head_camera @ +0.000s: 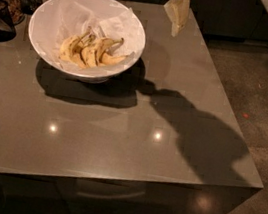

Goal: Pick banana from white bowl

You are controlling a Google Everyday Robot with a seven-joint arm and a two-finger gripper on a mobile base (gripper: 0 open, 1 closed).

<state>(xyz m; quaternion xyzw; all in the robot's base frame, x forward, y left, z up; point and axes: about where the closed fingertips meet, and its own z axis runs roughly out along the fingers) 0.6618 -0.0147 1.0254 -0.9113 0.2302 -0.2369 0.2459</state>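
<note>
Reaching looks to be the step in hand; the fruit is untouched. On the table [118, 142], the bowl [135, 33] sits far left, with the banana [98, 52] lying inside on paper [67, 17] among others. Beyond, the gripper [176, 24] hangs right of the bowl, apart from it; I cannot tell how wide it stands. Next it must swing left and descend over the banana.

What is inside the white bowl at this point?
Crumpled white paper lines the white bowl, and a cluster of spotted yellow bananas lies on it. The paper covers the bowl's floor; the lower bananas are partly hidden. The gripper hangs beyond the bowl's right rim, apart from it.
</note>
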